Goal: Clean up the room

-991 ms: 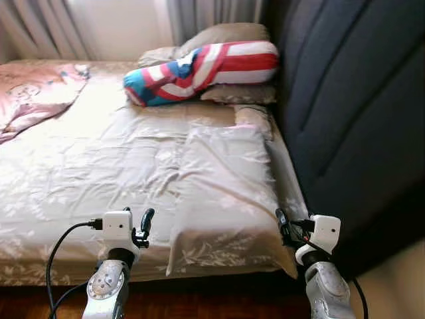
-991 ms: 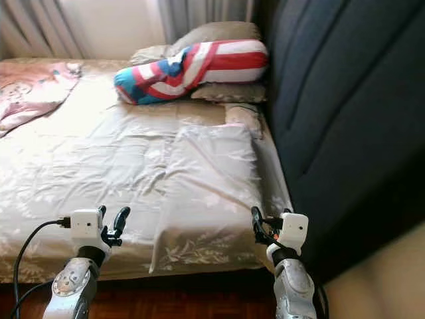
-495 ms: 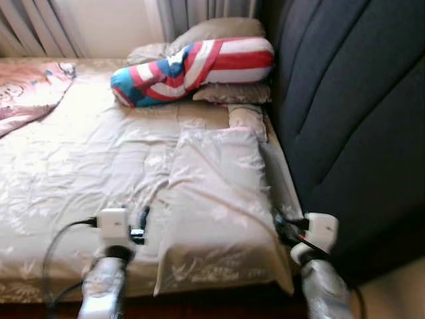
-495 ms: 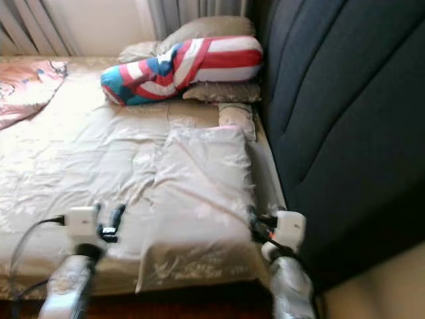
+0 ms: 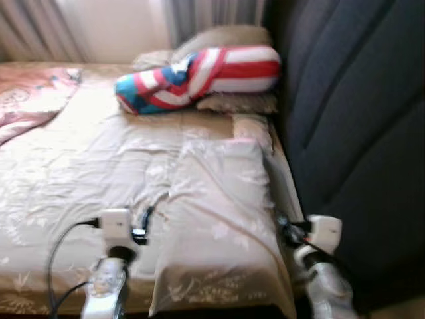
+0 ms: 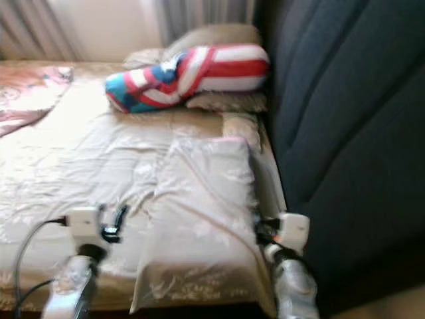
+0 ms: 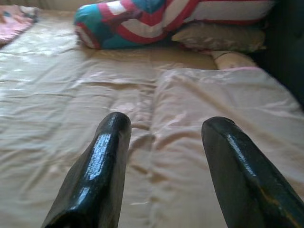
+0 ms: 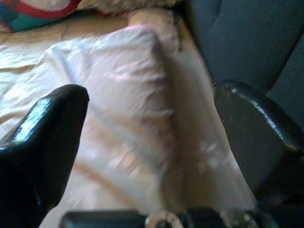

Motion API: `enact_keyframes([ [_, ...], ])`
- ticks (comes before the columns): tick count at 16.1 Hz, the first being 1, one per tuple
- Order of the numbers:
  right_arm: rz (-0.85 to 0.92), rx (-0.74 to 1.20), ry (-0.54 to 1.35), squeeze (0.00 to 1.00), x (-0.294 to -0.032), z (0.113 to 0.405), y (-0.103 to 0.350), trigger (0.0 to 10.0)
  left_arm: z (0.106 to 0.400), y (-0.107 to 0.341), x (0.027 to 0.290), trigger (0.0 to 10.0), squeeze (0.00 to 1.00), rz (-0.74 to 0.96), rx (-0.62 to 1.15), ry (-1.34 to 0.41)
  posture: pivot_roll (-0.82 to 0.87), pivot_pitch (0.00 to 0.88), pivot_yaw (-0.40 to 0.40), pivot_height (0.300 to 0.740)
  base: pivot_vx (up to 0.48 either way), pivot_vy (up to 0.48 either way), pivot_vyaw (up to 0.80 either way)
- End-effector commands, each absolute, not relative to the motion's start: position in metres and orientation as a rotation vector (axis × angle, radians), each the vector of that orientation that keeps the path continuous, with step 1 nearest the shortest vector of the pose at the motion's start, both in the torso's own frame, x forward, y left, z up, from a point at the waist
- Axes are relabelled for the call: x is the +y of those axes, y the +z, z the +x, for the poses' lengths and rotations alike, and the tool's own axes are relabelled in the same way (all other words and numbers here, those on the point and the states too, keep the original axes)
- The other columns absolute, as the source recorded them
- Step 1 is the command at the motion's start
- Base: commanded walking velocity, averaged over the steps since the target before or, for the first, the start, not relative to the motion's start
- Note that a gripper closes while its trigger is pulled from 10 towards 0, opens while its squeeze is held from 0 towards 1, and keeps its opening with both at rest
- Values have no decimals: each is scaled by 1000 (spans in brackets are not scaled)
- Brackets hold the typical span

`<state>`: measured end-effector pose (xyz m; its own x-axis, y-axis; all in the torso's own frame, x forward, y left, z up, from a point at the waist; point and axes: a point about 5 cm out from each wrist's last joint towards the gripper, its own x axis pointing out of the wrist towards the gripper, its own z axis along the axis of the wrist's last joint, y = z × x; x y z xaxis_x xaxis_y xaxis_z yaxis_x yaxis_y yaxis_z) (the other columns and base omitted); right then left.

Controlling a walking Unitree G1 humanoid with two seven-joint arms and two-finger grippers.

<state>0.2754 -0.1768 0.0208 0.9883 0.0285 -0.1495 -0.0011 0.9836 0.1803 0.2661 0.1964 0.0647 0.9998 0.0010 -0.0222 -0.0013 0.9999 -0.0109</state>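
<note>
Left tool (image 7: 161,156) and right tool (image 8: 152,142): fingers apart, both empty, flanking the near end of the beige pillow (image 5: 222,219) on the bed (image 5: 80,166). Striped bolster (image 5: 199,70) far, by the headboard (image 5: 358,113). Judgement: tidying barely begun; pillow not yet grasped.

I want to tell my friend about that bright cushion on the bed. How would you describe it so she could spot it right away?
Start at the tall dark headboard along the bed's right side and follow it to the far corner by the curtains. There the long bolster pillow lies across a pile of beige pillows. Its red and white stripes and teal-blue end set it apart from the plain beige bedding.
</note>
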Motion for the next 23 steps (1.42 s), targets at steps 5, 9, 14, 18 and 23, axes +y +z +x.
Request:
enact_keyframes([
  [5, 200, 152, 27, 0, -169, 276, 21, 10000, 266, 68, 205, 10000, 0, 6, 19, 18, 44, 102, -63, 740, 256, 0, 0],
  [9, 201, 156, 29, 0, -168, 276, 21, 10000, 267, 69, 206, 10000, 0, 9, 15, 20, 47, 105, -65, 740, 257, 0, 0],
  [14, 202, 171, 42, 0, -166, 274, 18, 10000, 266, 69, 206, 10000, 0, 6, 15, 18, 45, 105, -63, 740, 0, 0, 0],
  [18, 203, 172, 46, 0, -165, 273, 18, 10000, 270, 71, 205, 10000, 0, 3, 14, 10, 43, 102, -58, 740, 0, 0, 0],
  [23, 208, 176, 49, 0, -165, 273, 17, 10000, 269, 70, 205, 10000, 0, -2, 16, 12, 43, 90, -53, 740, 0, 0, 0],
])
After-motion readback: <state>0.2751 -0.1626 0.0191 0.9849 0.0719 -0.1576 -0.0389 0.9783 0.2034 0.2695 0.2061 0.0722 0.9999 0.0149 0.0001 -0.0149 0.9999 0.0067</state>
